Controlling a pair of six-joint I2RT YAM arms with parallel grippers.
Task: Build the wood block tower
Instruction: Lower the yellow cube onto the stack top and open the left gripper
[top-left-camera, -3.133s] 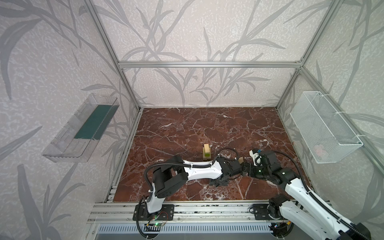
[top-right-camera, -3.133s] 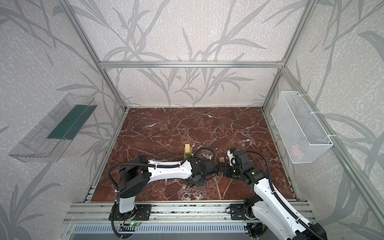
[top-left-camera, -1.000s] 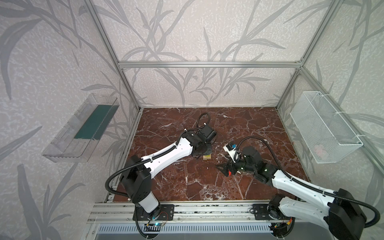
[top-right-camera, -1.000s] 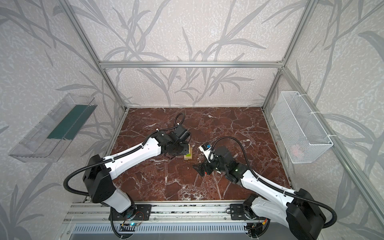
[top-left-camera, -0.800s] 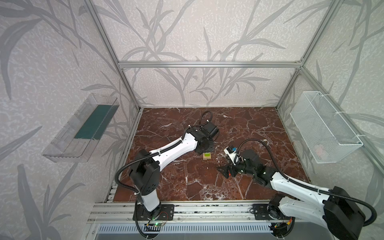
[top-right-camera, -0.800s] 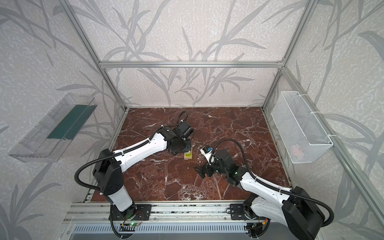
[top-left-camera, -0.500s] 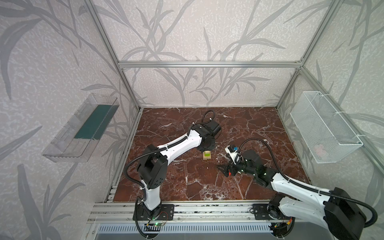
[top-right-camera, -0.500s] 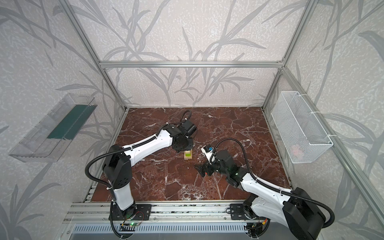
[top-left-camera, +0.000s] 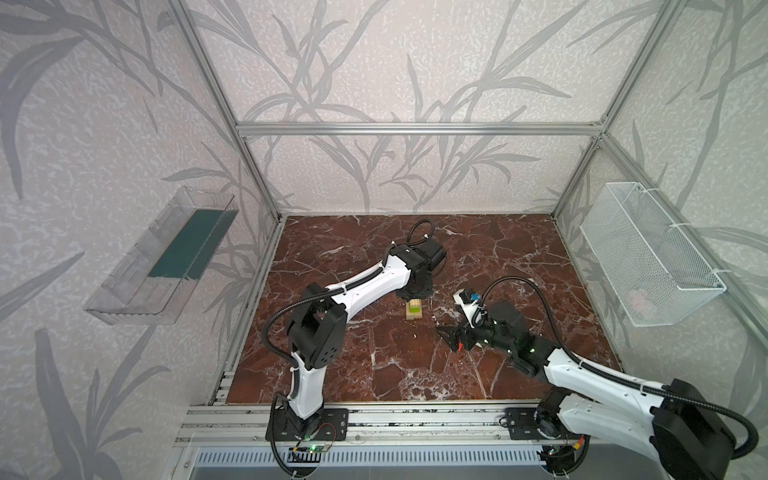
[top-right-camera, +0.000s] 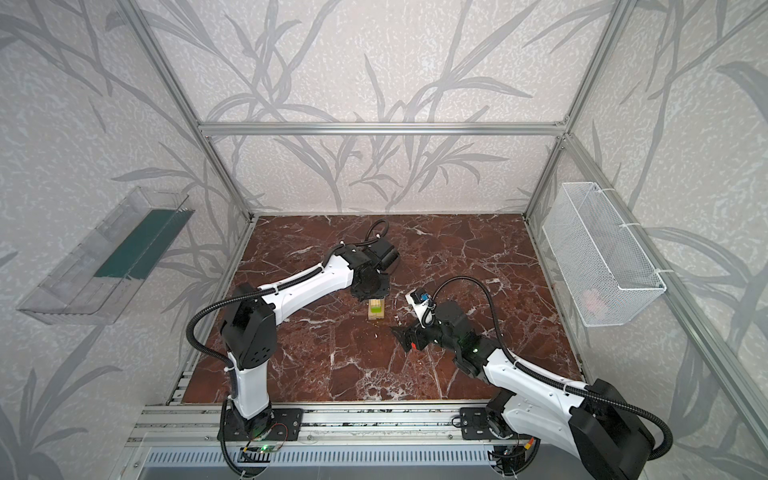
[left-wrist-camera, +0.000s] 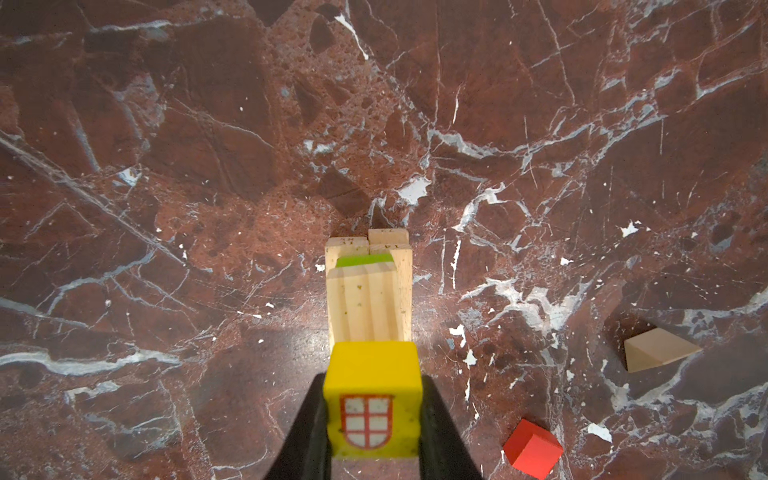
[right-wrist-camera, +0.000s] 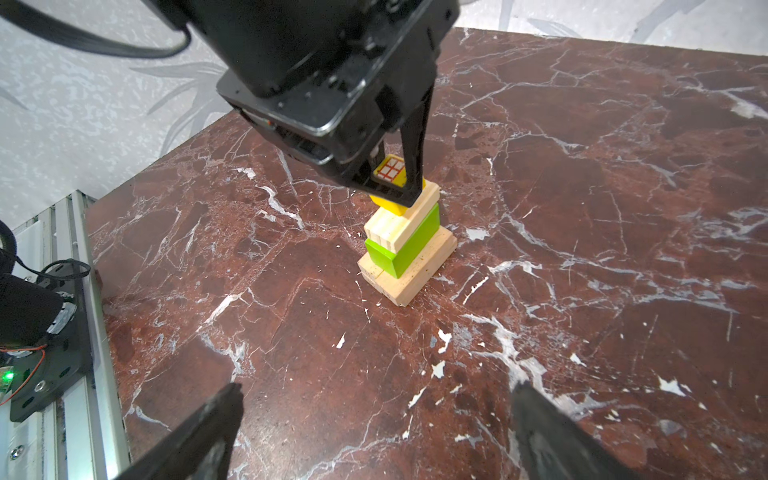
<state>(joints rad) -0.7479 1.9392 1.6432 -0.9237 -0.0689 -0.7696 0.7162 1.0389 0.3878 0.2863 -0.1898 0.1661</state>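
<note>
The left claw (right-wrist-camera: 388, 191) is gripping the yellow cube (left-wrist-camera: 371, 370) at the top of the tower (right-wrist-camera: 405, 245), which is standing mid-worktop (right-wrist-camera: 582, 208). The right claw (right-wrist-camera: 376, 395) is hovering wide open and empty, near-right of the tower. A red cube (left-wrist-camera: 533, 449) is lying loose.

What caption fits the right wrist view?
Left gripper holds yellow window cube at top of tan-and-green wood block tower.
</note>
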